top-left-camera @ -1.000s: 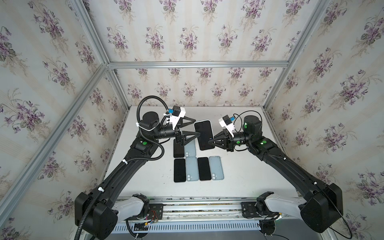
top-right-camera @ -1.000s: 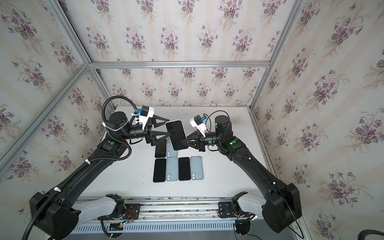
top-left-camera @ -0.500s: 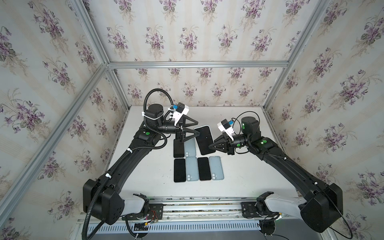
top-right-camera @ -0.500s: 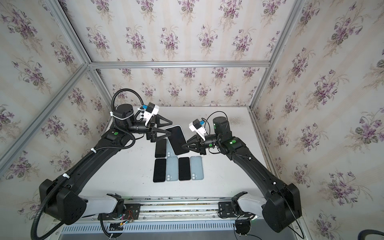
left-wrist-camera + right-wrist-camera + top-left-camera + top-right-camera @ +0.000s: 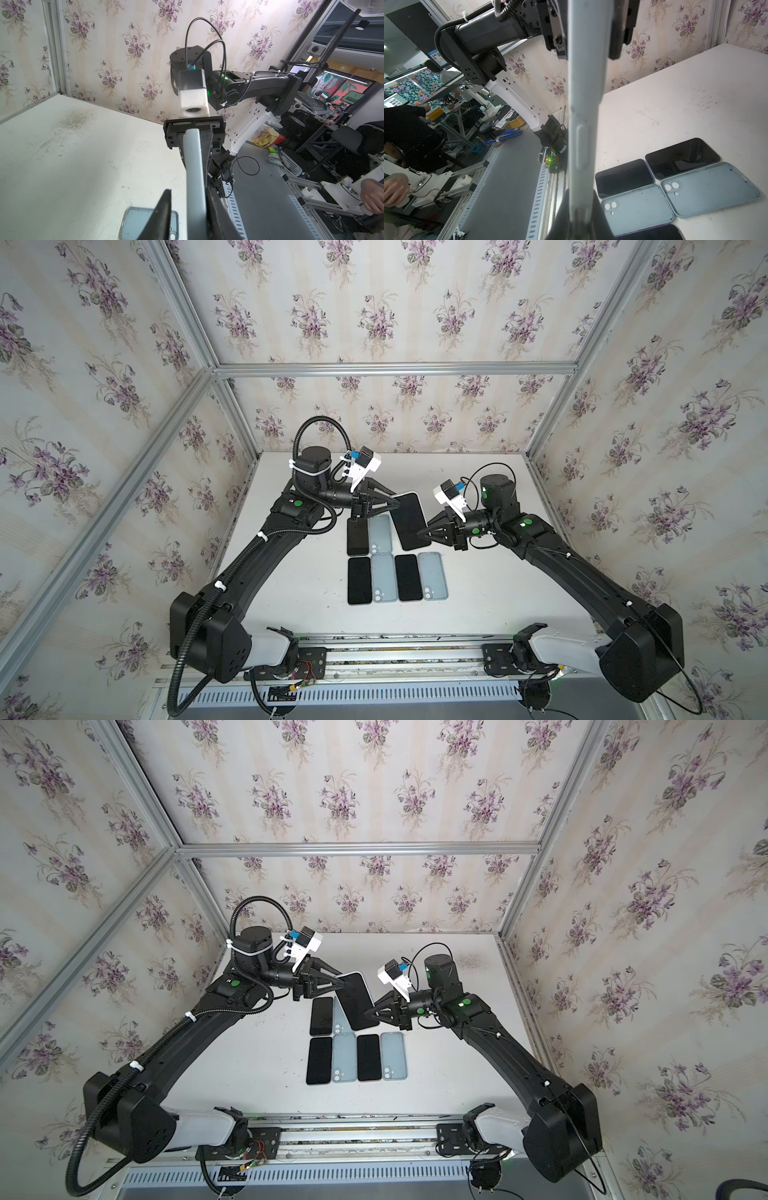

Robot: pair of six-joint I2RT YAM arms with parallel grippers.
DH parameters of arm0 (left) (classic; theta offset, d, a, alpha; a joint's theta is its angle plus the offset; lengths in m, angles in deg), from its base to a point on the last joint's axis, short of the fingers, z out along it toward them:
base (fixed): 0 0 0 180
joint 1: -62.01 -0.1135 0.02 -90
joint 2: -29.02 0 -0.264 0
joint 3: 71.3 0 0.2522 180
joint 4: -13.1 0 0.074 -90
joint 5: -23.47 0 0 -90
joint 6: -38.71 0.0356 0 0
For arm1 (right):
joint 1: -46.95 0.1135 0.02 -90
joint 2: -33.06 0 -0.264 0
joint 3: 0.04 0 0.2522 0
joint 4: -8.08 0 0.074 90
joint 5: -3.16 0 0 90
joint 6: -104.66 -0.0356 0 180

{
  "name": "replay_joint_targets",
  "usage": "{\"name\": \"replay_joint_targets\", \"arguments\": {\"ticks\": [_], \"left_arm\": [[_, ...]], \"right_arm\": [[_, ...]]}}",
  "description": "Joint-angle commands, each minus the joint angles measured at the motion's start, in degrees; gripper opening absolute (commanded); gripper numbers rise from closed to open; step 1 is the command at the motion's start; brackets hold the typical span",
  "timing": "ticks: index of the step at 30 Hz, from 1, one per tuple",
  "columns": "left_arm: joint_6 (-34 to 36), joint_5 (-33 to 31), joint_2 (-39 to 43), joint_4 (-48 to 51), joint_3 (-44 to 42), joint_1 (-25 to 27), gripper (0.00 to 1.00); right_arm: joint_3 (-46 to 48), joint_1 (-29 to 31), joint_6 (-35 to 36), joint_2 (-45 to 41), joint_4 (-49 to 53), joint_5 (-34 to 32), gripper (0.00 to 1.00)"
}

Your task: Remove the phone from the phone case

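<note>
While right fingers [image 5: 560, 220] pinch cased phone [image 5: 409, 520], left fingers [image 5: 164, 212] flanking it

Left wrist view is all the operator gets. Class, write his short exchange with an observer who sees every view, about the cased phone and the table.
Operator: Which way does the cased phone face?
Observer: Its dark screen faces the front, showing in both top views.
Operator: I see one empty case on the table. Anything else?
Observer: Three bare phones and three empty cases in all, in two rows.
</note>
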Motion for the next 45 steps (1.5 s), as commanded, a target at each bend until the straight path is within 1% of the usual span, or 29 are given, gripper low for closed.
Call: {"name": "replay_joint_targets", "arguments": {"ticks": [1, 3, 4, 6, 7, 8, 9, 10, 11, 12, 13, 15, 17, 18, 20, 22, 23, 24, 26, 31, 32, 36, 39, 40, 43, 45], "left_arm": [[0.3, -0.2, -0.4, 0.0, 0.4, -0.1, 0.19], [-0.7, -0.3, -0.5, 0.0, 0.4, -0.1, 0.15], [-1.5, -0.7, -0.5, 0.0, 0.5, -0.1, 0.13], [-4.0, -2.8, -0.6, 0.0, 0.9, -0.2, 0.07], [-6.1, -4.3, -0.5, 0.0, 1.3, -0.4, 0.06], [-9.3, -6.4, -0.6, 0.0, 1.9, -0.7, 0.05], [-12.1, -7.4, -0.6, 0.1, 2.7, -1.0, 0.04], [-15.3, -9.1, -0.6, -0.2, 3.3, -1.3, 0.04], [-18.9, -12.0, -0.2, -1.0, 3.4, -1.7, 0.02], [-22.7, -13.7, 0.2, -2.9, 3.0, -2.0, 0.01], [-28.4, -15.6, 0.8, -6.4, 1.9, -2.6, 0.01], [-40.8, -18.9, 2.3, -15.0, -1.4, -4.6, 0.01], [-54.7, -23.1, 4.0, -25.6, -6.7, -6.6, 0.0], [-59.9, -24.8, 4.5, -30.0, -9.0, -7.2, 0.0], [-69.6, -28.6, 5.3, -36.8, -13.0, -7.5, 0.0], [-77.1, -32.2, 5.7, -43.7, -16.8, -7.2, 0.0], [-81.1, -34.2, 5.8, -47.2, -18.8, -7.0, 0.0], [-83.4, -35.5, 6.0, -49.3, -20.1, -6.6, 0.0], [-85.5, -37.2, 6.6, -51.0, -21.5, -5.7, 0.0], [-84.7, -39.5, 7.6, -49.3, -23.3, -3.6, 0.0], [-84.9, -39.9, 9.3, -49.3, -23.7, -3.1, 0.0], [-85.1, -41.1, 9.8, -49.3, -25.0, -2.5, 0.0], [-85.3, -41.3, 10.0, -49.3, -25.1, -2.2, 0.0], [-85.2, -41.4, 10.2, -49.3, -25.1, -2.1, 0.0], [-84.7, -41.7, 10.5, -48.6, -25.3, -1.9, 0.0], [-84.7, -41.8, 10.7, -48.6, -25.6, -1.8, 0.0]], "right_arm": [[-0.8, 0.1, 2.2, -0.1, -0.8, 1.7, 0.0], [-0.8, 0.2, 1.1, -0.1, -1.6, 0.2, 0.01], [-0.7, 0.1, 0.2, -0.1, -2.4, -0.8, 0.05], [-0.6, 0.1, -3.0, -0.5, -5.1, -3.7, 0.2], [-0.3, 0.1, -5.6, -0.8, -7.2, -5.5, 0.28], [0.1, 0.0, -8.7, -1.5, -10.1, -6.9, 0.42], [0.8, 0.0, -11.8, -2.2, -13.1, -8.2, 0.52], [1.8, 0.0, -15.4, -3.1, -16.8, -10.3, 0.6], [3.0, 0.0, -18.5, -4.3, -20.2, -12.7, 0.64], [3.9, -0.1, -20.7, -5.5, -22.1, -15.7, 0.67], [4.8, -0.2, -23.4, -6.9, -23.7, -18.8, 0.69], [6.2, -0.5, -28.2, -9.3, -25.2, -24.4, 0.72], [7.1, -0.7, -33.1, -11.5, -25.2, -29.1, 0.74], [7.6, -0.7, -35.7, -12.0, -26.3, -29.6, 0.74], [10.2, -0.7, -43.5, -12.2, -32.6, -29.6, 0.75], [12.9, -0.4, -49.9, -11.3, -40.6, -28.3, 0.77], [14.3, -0.1, -52.2, -10.9, -44.3, -28.1, 0.78], [15.4, 0.3, -53.2, -10.4, -46.9, -28.0, 0.78], [16.6, 1.1, -55.0, -9.5, -49.7, -28.0, 0.78], [18.5, 3.4, -57.7, -7.5, -57.0, -29.4, 0.77], [18.4, 3.9, -58.1, -6.7, -58.1, -29.4, 0.77], [17.4, 5.6, -60.4, -3.4, -62.3, -29.1, 0.73], [17.2, 6.1, -61.4, -1.7, -63.7, -29.5, 0.68], [17.2, 6.1, -61.5, -1.4, -65.7, -29.8, 0.66], [16.9, 6.1, -62.2, -0.6, -67.0, -29.7, 0.59], [16.7, 6.1, -62.5, -0.2, -67.7, -29.7, 0.57]]}}
